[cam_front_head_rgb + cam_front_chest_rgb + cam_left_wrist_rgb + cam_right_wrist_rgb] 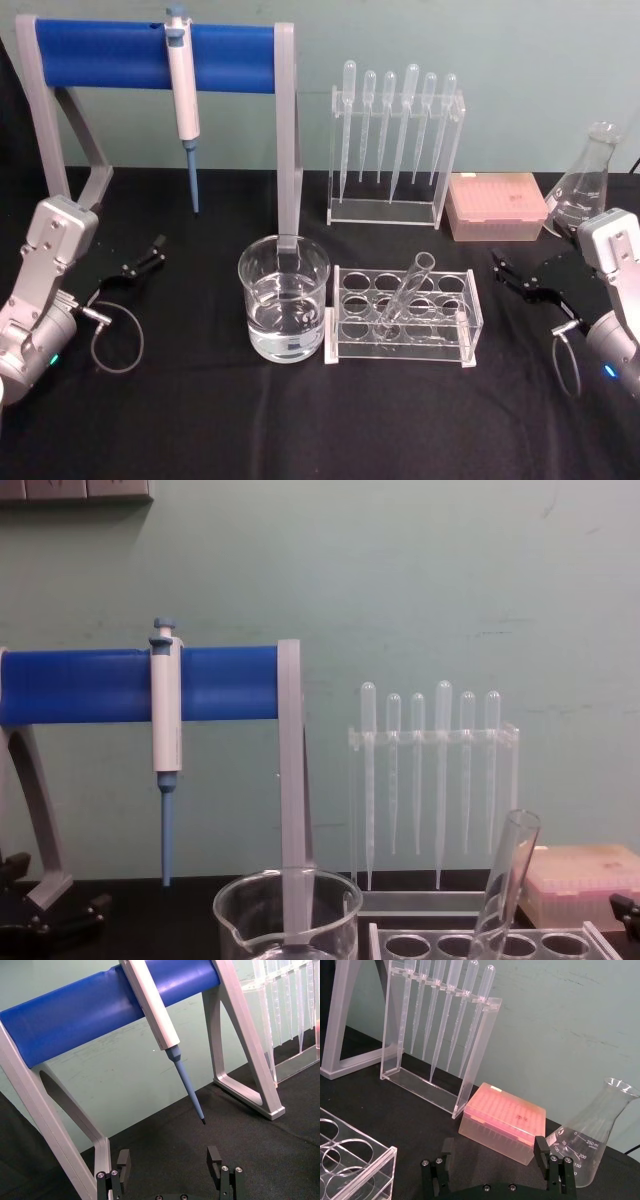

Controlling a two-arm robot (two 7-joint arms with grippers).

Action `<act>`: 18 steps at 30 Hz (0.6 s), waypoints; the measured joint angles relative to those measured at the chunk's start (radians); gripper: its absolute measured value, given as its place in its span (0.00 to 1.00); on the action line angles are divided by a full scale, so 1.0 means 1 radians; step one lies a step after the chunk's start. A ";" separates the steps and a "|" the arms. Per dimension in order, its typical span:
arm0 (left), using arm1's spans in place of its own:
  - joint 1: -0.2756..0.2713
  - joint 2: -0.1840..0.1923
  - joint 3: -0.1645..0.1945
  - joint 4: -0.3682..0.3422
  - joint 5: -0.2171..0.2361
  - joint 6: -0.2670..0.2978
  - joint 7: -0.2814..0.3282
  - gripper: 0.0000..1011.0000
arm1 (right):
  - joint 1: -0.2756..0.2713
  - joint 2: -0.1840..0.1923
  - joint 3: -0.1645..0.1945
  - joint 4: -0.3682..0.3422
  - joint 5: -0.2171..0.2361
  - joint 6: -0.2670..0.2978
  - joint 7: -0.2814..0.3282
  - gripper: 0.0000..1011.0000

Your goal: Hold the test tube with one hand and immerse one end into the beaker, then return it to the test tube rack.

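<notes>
A pipettor [182, 90] hangs on the blue stand [100, 55]; pink box [497, 205] beside flask [590, 175].

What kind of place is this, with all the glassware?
Probably a chemistry lab bench: a test tube leans in a rack beside a beaker of liquid, with pipettes hanging behind.

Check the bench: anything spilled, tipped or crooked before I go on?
Only the test tube: it leans to the right in the test tube rack instead of standing upright. The beaker beside the rack stands upright, with no spill visible around it. The left gripper and right gripper sit open at the table's sides.
</notes>
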 joint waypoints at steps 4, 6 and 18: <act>0.000 0.000 0.000 0.000 0.000 0.000 0.000 0.99 | 0.000 0.000 0.000 0.000 0.000 0.000 0.000 0.99; 0.000 0.000 0.000 0.000 0.000 0.000 0.000 0.99 | 0.000 0.000 0.000 0.000 0.000 0.000 0.000 0.99; 0.000 0.000 0.000 0.000 0.000 0.000 0.000 0.99 | 0.000 0.000 0.000 0.000 0.000 0.000 0.000 0.99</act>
